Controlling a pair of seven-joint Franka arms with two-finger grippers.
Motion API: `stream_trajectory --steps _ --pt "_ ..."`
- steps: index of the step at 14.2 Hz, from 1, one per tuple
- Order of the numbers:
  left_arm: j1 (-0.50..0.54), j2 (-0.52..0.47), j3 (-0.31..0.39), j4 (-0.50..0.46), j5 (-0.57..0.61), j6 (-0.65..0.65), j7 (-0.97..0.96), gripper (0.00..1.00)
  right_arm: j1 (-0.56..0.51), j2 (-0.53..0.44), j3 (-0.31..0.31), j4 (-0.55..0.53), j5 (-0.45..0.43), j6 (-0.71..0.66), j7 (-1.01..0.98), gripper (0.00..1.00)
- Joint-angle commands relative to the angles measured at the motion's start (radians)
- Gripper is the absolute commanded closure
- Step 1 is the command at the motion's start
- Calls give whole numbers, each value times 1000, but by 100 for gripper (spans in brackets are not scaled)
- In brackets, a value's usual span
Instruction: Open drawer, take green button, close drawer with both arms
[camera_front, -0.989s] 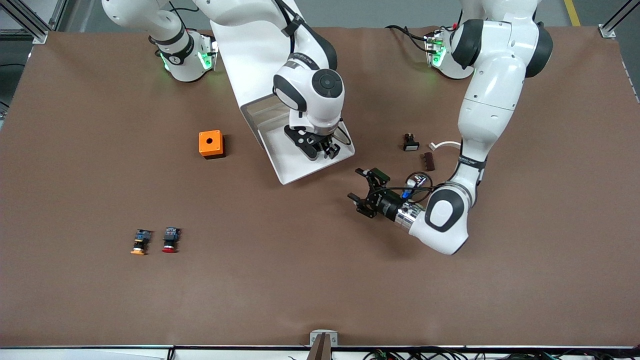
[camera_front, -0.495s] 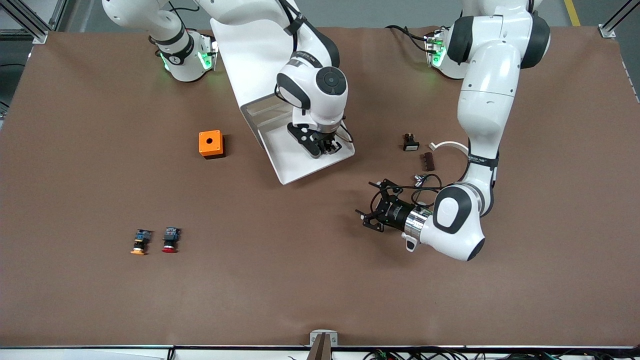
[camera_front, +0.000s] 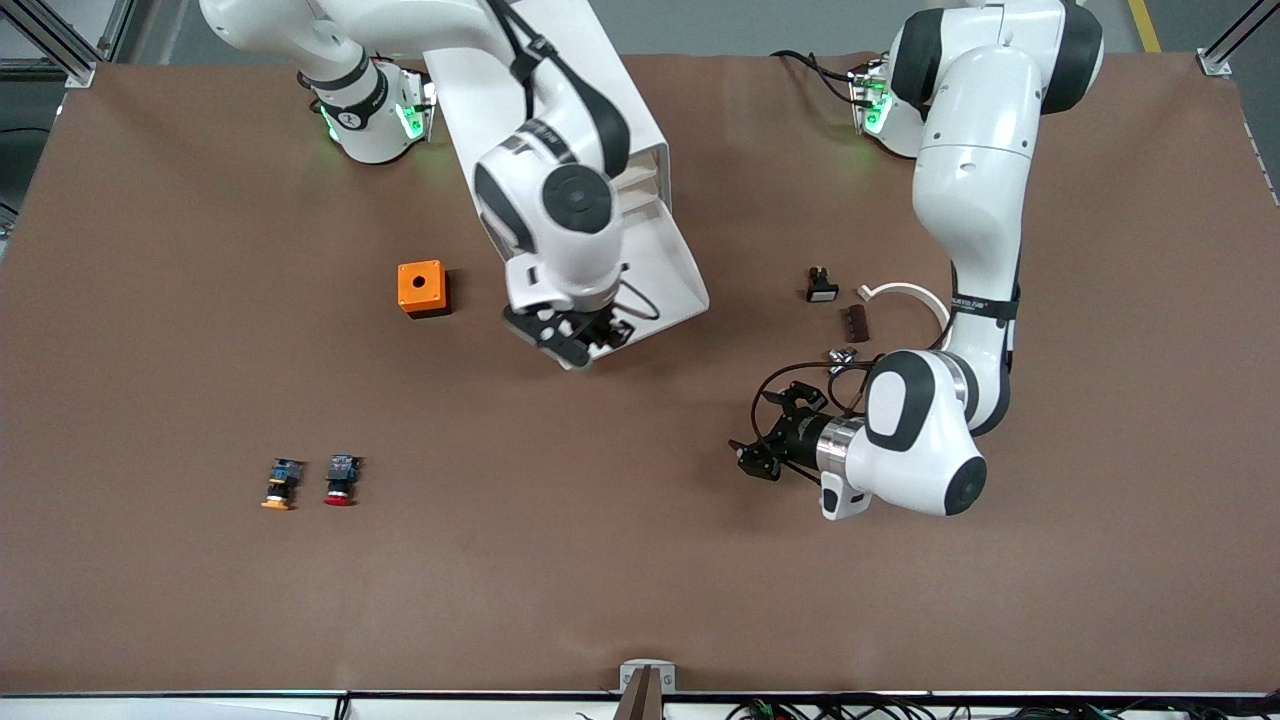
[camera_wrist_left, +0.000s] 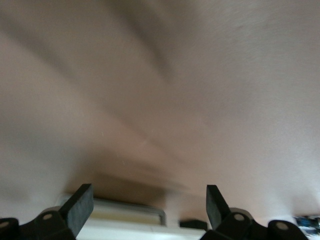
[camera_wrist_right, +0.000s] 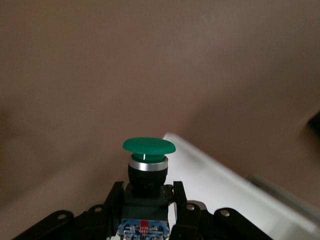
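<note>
**Green button gripped, drawer standing open**

No readable writing anywhere; there's a small red-and-white label on the button (camera_wrist_right: 146, 175) body, too small to read.

Button is showing a round green cap, silver collar under it, black body w/ blue at the base. It's sitting cap outward between the jaws of the right gripper (camera_front: 572, 335), which are clamping its body. That gripper is hanging over the front corner of the drawer (camera_front: 668, 275), a shallow white tray sticking out of the white cabinet (camera_front: 560, 100) toward the front camera.

Left gripper (camera_front: 762, 447) is hovering low over bare desk (camera_front: 640, 560), nearer the front camera than the drawer, jaws spread wide & holding nothing.

Other items: orange box (camera_front: 421, 288) w/ round hole lying beside the drawer toward the right arm's end. Yellow-capped button (camera_front: 280, 484) & red-capped button (camera_front: 341, 480) lying side by side, closer to the front camera. Toward the left arm's end: small black-and-white part (camera_front: 821, 285), dark brown strip (camera_front: 858, 322), white curved piece (camera_front: 905, 292). Nothing is blocking the drawer front apart from the right gripper itself.
</note>
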Motion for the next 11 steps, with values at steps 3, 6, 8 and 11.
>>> stream_trajectory --steps 3,6,8,11 --pt "-64 -52 17 -19 158 163 76 1 -225 0 15 -32 -3 66 -464 100" --pt "-113 -57 15 -23 297 242 78 1 -355 33 15 -53 -3 144 -729 100" --pt "-139 -58 15 -28 351 256 78 1 -400 74 15 -53 -3 187 -831 100" --pt "-180 -67 17 -29 422 281 70 1 -441 141 13 -53 -18 274 -887 100"
